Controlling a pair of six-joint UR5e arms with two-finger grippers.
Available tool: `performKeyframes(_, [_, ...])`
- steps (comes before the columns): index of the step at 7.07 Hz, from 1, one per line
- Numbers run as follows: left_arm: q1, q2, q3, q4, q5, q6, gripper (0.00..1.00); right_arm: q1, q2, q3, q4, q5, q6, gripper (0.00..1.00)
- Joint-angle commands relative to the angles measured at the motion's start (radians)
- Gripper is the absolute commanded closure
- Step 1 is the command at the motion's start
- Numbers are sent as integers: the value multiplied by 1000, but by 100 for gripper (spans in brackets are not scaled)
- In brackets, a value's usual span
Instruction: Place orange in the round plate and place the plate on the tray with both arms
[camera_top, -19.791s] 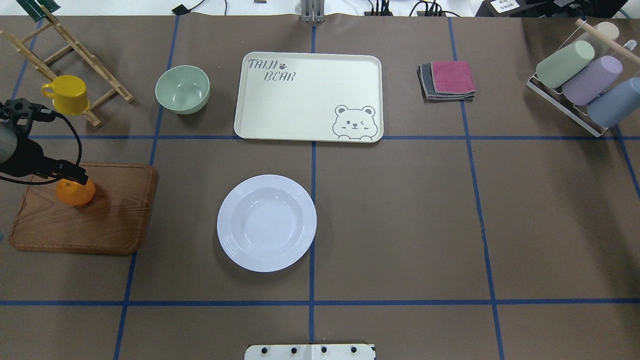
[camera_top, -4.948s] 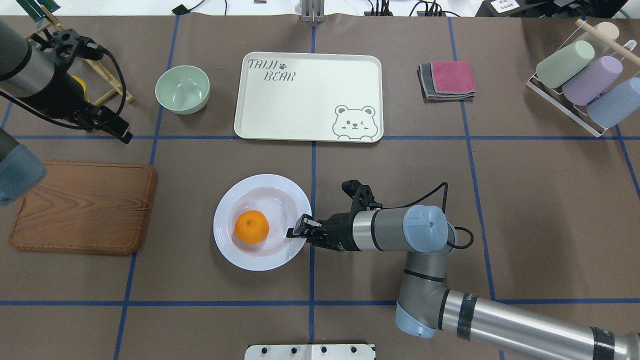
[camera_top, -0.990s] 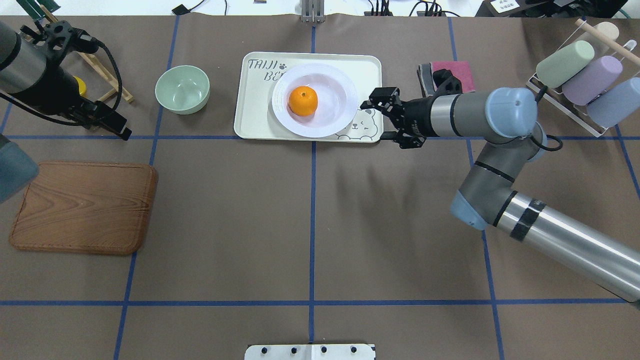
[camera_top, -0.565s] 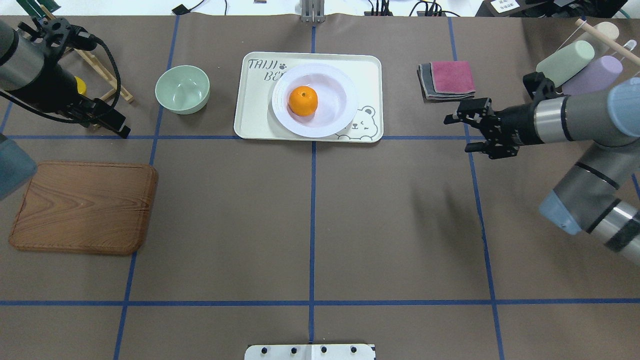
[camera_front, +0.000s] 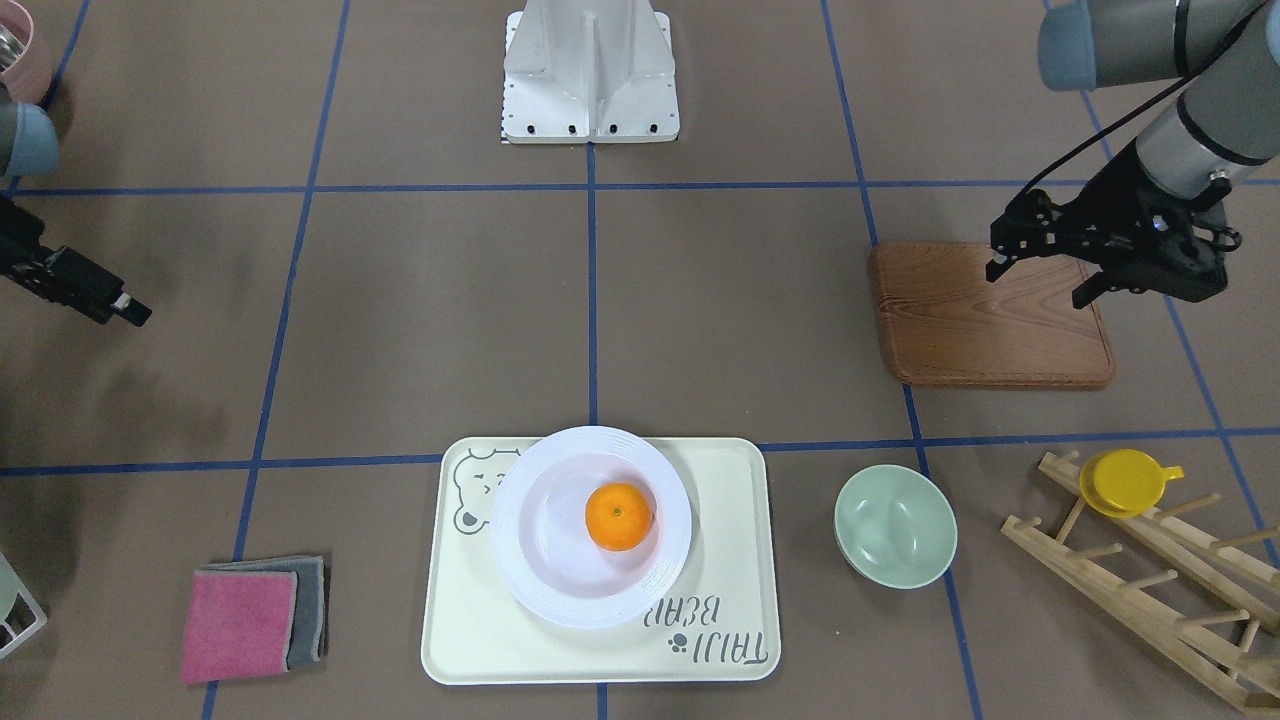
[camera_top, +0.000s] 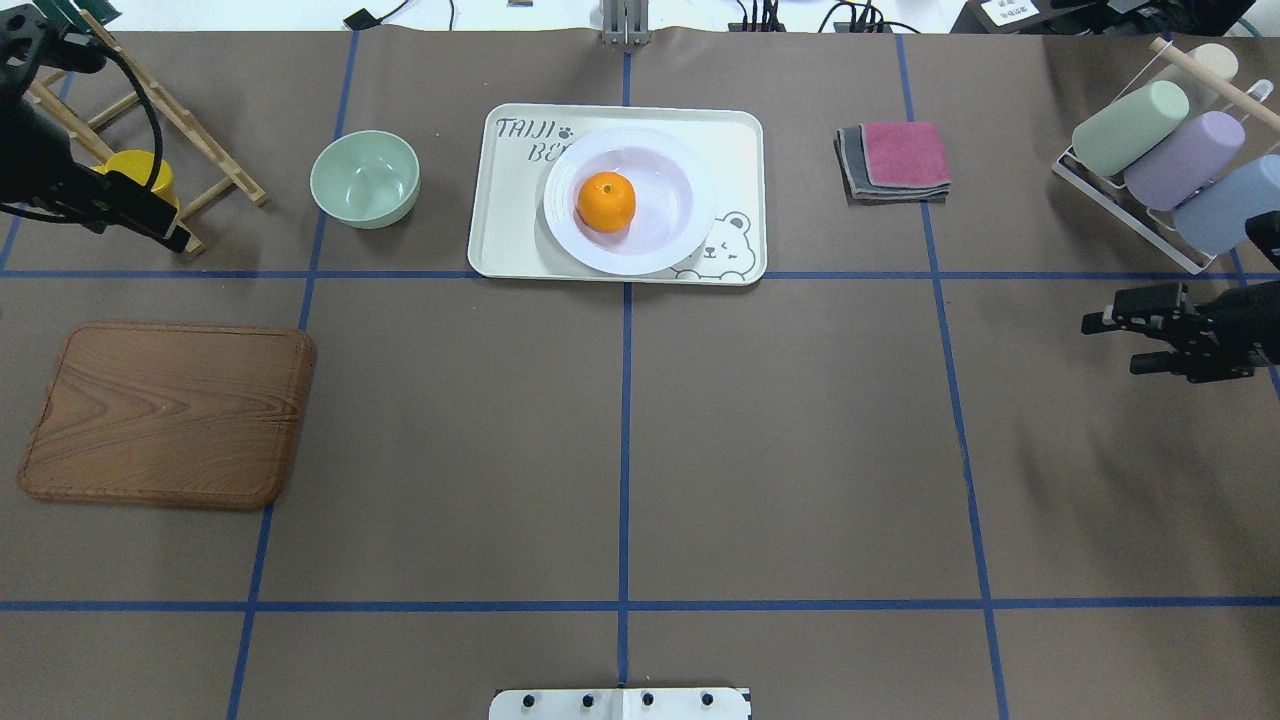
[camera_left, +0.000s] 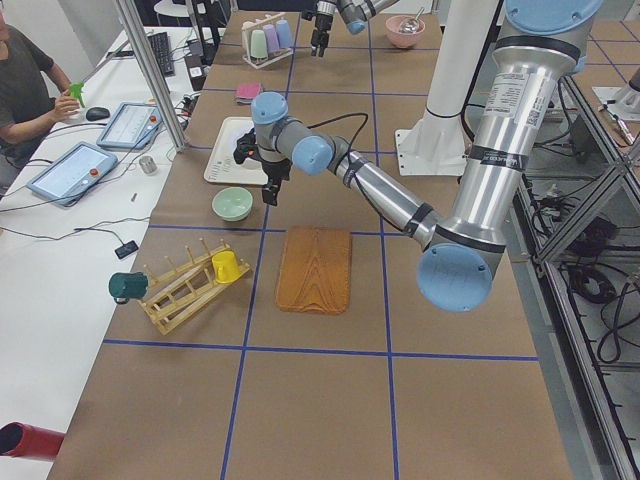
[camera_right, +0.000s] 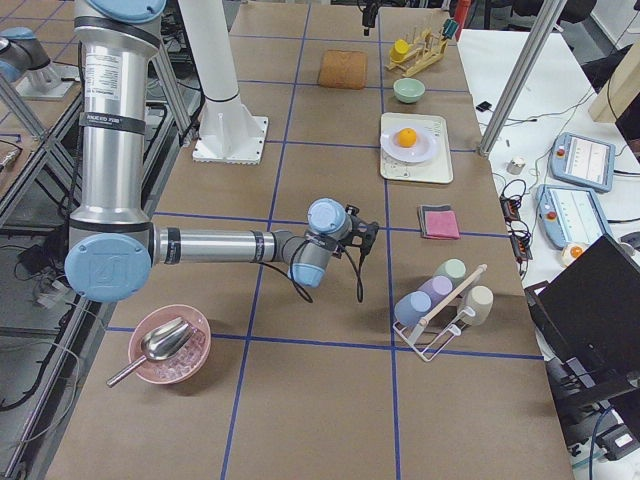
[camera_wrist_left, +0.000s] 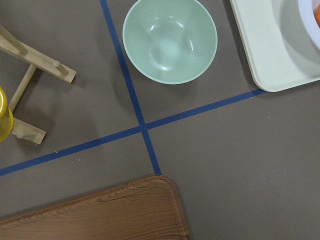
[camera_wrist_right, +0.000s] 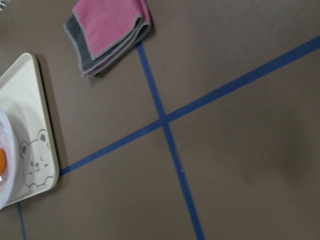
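The orange (camera_top: 605, 201) (camera_front: 618, 516) lies inside the white round plate (camera_top: 690, 235) (camera_front: 540, 585). That plate rests on the cream bear tray (camera_top: 500, 245) (camera_front: 460, 640) at the far middle of the table. My left gripper (camera_front: 1040, 285) hangs open and empty above the wooden board (camera_front: 980, 330), far left of the tray in the overhead view. My right gripper (camera_top: 1112, 345) is open and empty too, out at the table's right edge, well clear of the tray. The right wrist view catches the tray's bear corner (camera_wrist_right: 30, 150), part of the plate and orange, and the folded cloths.
A pale green bowl (camera_top: 364, 178) stands left of the tray. A wooden rack with a yellow cup (camera_top: 135, 172) is at the far left. Folded pink and grey cloths (camera_top: 895, 160) lie right of the tray, and a stand of pastel cups (camera_top: 1160, 150) sits far right.
My right gripper has drawn back to the right and nearer, away from the tray, still open. The left gripper has risen higher. Plate and orange stay put on the tray.
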Motion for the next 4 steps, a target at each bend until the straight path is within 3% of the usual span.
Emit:
performKeyframes(1, [-43, 46, -3, 2, 6, 72, 2, 30, -128, -7, -3, 13, -200, 0])
performKeyframes(3, [-60, 67, -3, -1, 6, 84, 2, 42, -199, -32, -63, 10, -422, 0])
performKeyframes(4, [-65, 69, -3, 2, 6, 103, 2, 68, -201, -30, -157, 13, -536, 0])
